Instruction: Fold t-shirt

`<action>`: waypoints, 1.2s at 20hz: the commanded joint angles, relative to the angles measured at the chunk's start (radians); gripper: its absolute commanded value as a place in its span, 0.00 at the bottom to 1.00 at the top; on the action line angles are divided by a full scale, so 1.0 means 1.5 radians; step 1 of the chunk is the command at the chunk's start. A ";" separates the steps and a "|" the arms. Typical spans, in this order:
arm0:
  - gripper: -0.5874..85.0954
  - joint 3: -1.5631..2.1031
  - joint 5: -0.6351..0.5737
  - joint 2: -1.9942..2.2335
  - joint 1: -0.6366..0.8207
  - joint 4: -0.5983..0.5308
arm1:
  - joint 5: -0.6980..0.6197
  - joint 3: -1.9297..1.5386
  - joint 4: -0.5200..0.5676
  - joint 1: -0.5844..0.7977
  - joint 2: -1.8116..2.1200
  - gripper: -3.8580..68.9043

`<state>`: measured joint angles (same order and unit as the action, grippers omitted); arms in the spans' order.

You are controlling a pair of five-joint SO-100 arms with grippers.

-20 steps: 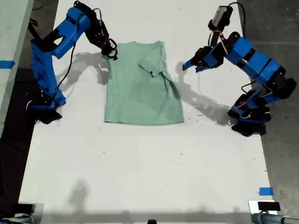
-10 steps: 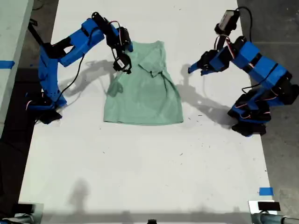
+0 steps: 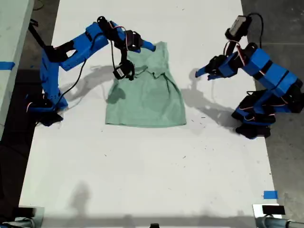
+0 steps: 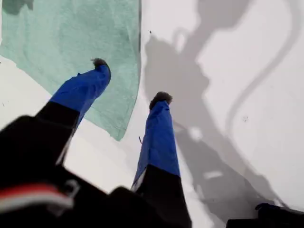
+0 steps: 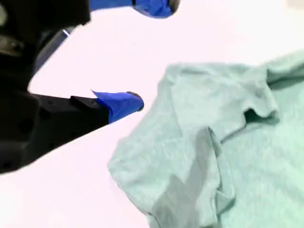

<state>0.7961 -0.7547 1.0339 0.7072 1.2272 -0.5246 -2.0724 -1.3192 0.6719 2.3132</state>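
The pale mint-green t-shirt (image 3: 147,99) lies flat on the white table (image 3: 142,166), its upper corners drawn inward. The first wrist view looks down on my first gripper (image 4: 130,80), which is open. One fingertip (image 4: 99,64) hangs over the t-shirt (image 4: 71,42), the other (image 4: 161,97) over bare table. In the exterior view this first gripper (image 3: 146,46) is at the shirt's top edge. My second gripper (image 5: 149,54) is open and empty, apart from the t-shirt (image 5: 228,156), whose folded sleeve shows. That second gripper (image 3: 200,73) hovers off the shirt's side toward the exterior view's right.
Both arm bases stand at the table's sides in the exterior view, one (image 3: 45,107) at its left and one (image 3: 256,121) at its right. Blue tape (image 3: 270,194) marks the near right corner. Arm shadows fall on the table beside the shirt.
My first gripper has swung from the shirt's upper left corner across to its top edge, and that corner is now drawn inward. My second gripper has drawn back slightly toward the exterior view's right.
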 commanded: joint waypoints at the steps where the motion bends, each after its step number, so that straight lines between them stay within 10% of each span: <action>1: 0.39 -0.034 -0.010 0.125 -0.013 0.030 | 0.017 -0.004 0.015 -0.017 0.028 0.33; 6: 0.38 0.024 0.002 0.223 -0.101 0.224 | 0.037 -0.030 0.031 -0.119 0.037 0.20; 8: 0.38 0.095 0.035 0.256 -0.166 0.263 | 0.062 -0.044 0.037 -0.178 0.005 0.31; 13: 0.38 0.372 0.124 0.390 -0.277 0.178 | 0.100 -0.117 0.125 -0.265 -0.053 0.48; 24: 0.38 0.465 0.186 0.424 -0.334 0.151 | 0.081 -0.139 0.321 -0.307 -0.300 0.43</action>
<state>1.5002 -0.4832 1.6045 0.2086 1.4603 -0.4096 -2.3378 -0.8698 0.2454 1.9083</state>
